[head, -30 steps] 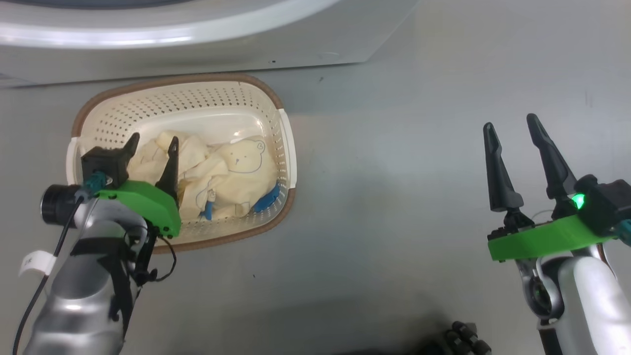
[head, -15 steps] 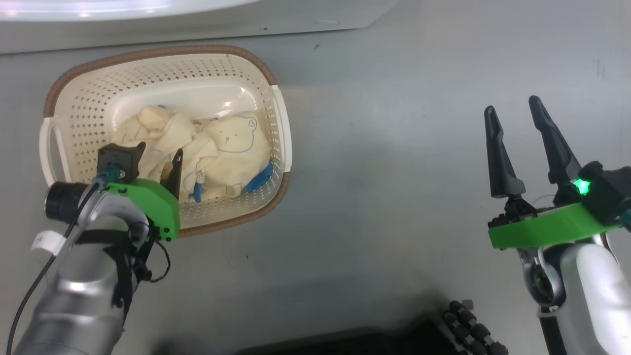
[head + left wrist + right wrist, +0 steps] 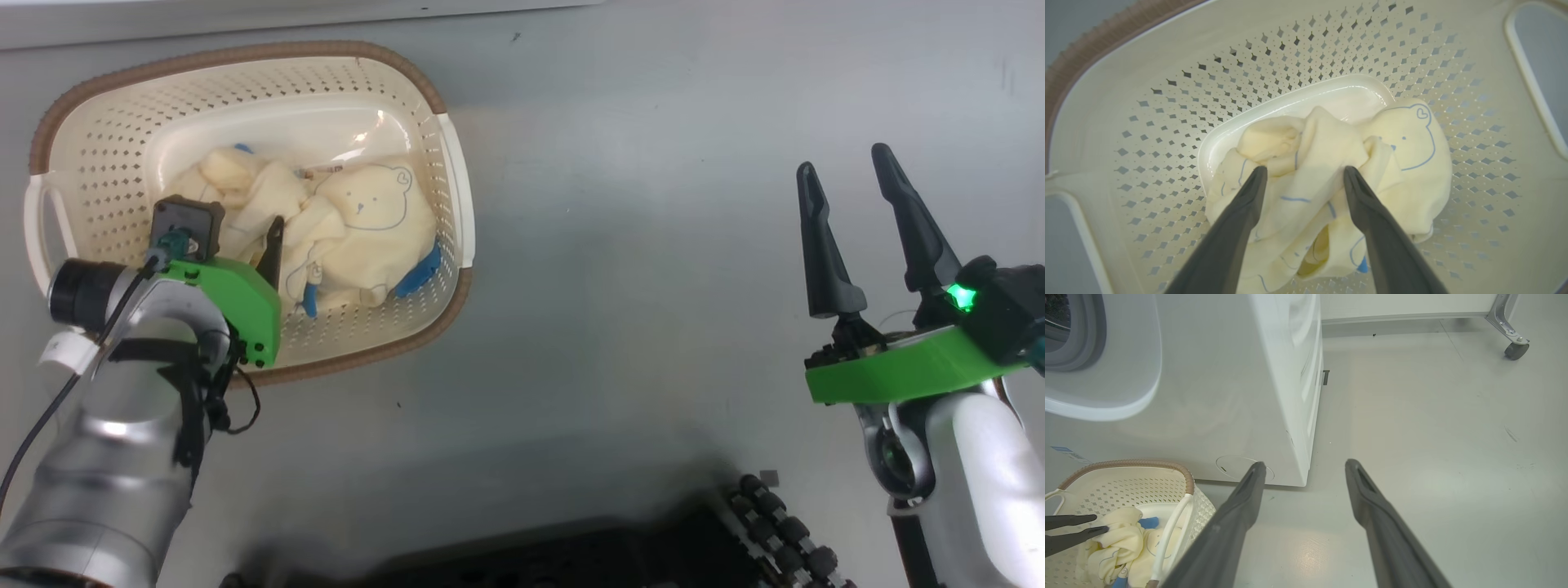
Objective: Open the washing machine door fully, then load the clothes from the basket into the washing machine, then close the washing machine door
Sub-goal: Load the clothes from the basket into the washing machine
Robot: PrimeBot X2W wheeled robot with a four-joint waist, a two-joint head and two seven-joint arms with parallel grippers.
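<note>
The basket (image 3: 245, 53) stands on the floor before the washing machine (image 3: 1208, 396), whose white base edge (image 3: 245, 16) runs along the top of the head view. The clothes (image 3: 359, 237) lie crumpled in it, one with a bear drawing. My left gripper (image 3: 1304, 171) is open, reaching down into the basket (image 3: 1290, 53), its tips touching the clothes (image 3: 1412, 139) on either side of a fold. My right gripper (image 3: 843, 159) hangs open over bare floor, far right of the basket. The machine's grey gasket (image 3: 1081, 343) shows uncovered. The washing machine door is out of view.
Grey floor lies to the right of the machine. A metal frame on a caster wheel (image 3: 1515, 349) stands at the far right by the wall. My dark base (image 3: 775, 531) shows at the bottom of the head view.
The head camera has tilted down, so the basket sits higher and further left in the picture. My left gripper has sunk deeper into the basket onto the clothes. The right gripper has moved down a little.
</note>
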